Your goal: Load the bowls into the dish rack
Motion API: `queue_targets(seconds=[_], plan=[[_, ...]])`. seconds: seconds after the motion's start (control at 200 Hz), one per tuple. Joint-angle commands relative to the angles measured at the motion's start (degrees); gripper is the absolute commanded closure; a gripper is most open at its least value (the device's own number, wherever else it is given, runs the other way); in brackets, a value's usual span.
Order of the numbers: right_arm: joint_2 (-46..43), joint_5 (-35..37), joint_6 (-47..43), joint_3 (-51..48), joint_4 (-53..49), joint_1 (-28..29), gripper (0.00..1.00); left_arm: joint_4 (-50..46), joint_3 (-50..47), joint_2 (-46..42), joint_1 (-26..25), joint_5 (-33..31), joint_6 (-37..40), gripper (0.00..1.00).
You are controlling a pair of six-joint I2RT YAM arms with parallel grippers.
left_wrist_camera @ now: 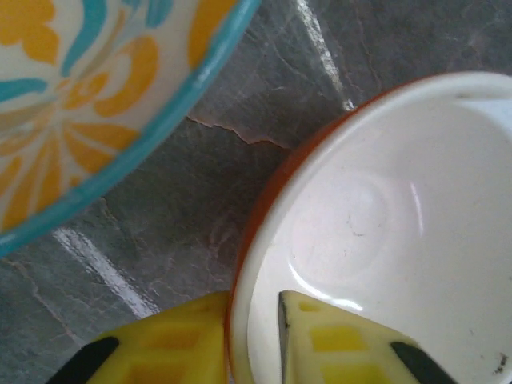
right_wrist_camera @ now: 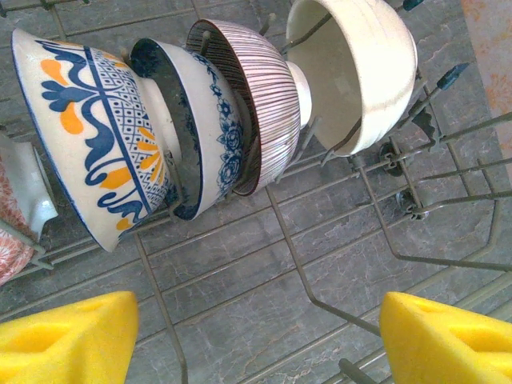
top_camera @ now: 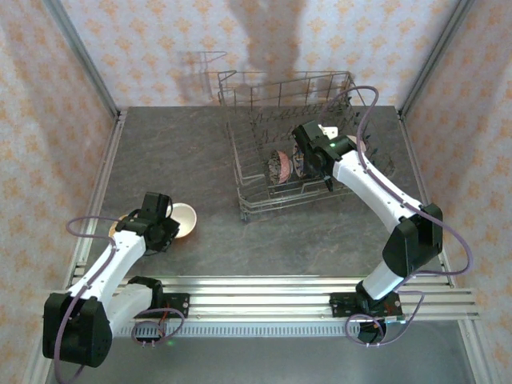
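2 loose bowls (left_wrist_camera: 72, 104), left tool (left_wrist_camera: 252, 304) clamping white bowl (left_wrist_camera: 376, 216) rim, right tool (right_wrist_camera: 256, 336) open over 5 racked bowls (right_wrist_camera: 240, 104)

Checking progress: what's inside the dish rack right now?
Four bowls stand on edge in a row in the rack; a fifth shows partly at the left. From above, the right arm covers some.
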Motion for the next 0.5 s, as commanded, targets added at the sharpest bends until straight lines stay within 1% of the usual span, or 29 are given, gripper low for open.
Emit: queue_targets(seconds=[0.0, 0.135, 0.27, 0.4, 0.495], plan=[[-0.2, 2.1, -0.6, 0.9, 0.1, -0.4, 0.22, 1.8, -0.9, -1.6, 0.2, -0.7, -0.3, 0.84], [-0.2, 1.9, -0.7, 1.2, 0.2, -0.3, 0.22, 2.8, -0.7, -2.6, 0.0, 0.1, -0.5, 0.92], [-0.3, 1.7, -1.2, 2.2, -0.1, -0.4, 0.22, 4.5, 1.4, -3.9, -1.7, 0.1, -0.2, 1.00], [-0.4, -0.4, -2.1, 4.5, -0.4, -0.5, 0.21, 5.2, 6.3, -4.4, -3.6, -1.1, 1.1, 1.00], [-0.2, -2.9, -3.1, 7.8, -0.8, -0.8, 0.21, 4.4, 12.0, -3.6, -4.2, -2.2, 3.4, 1.00]])
